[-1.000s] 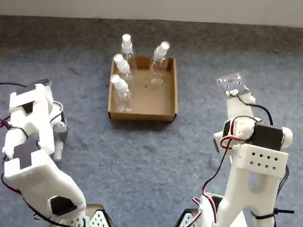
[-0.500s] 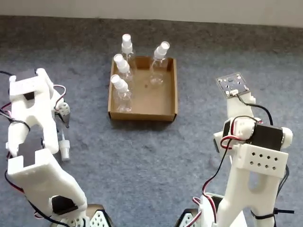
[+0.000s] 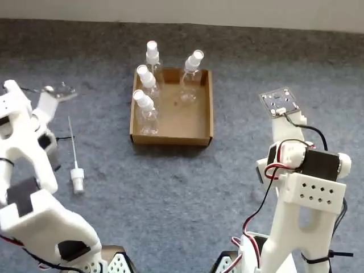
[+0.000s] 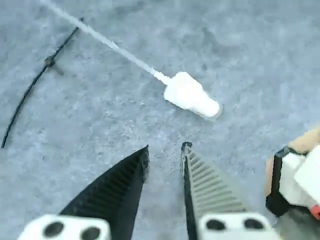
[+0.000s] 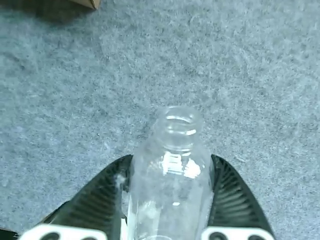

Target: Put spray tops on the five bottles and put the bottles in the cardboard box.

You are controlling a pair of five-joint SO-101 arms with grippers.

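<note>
The right gripper [image 5: 171,161] is clamped on an uncapped clear bottle [image 5: 176,125]. Its black fingers press against either side of the body, and the open neck points away from the wrist over the grey carpet [image 3: 176,187]. The left gripper [image 4: 165,149] hangs above the carpet with its fingers slightly parted and nothing between them. Just beyond the tips a loose white spray top [image 4: 192,97] lies on its side, its thin dip tube stretched out along the carpet, with a thin black cable [image 4: 35,85] near the tube. In the high view the spray top lies well to the left of the cardboard box [image 3: 170,138], near the left arm [image 3: 28,148]. Four capped bottles [image 3: 193,65] stand upright at the box. Three are inside it, while the rear bottle [image 3: 152,56] may be inside the far edge or just behind it.
</note>
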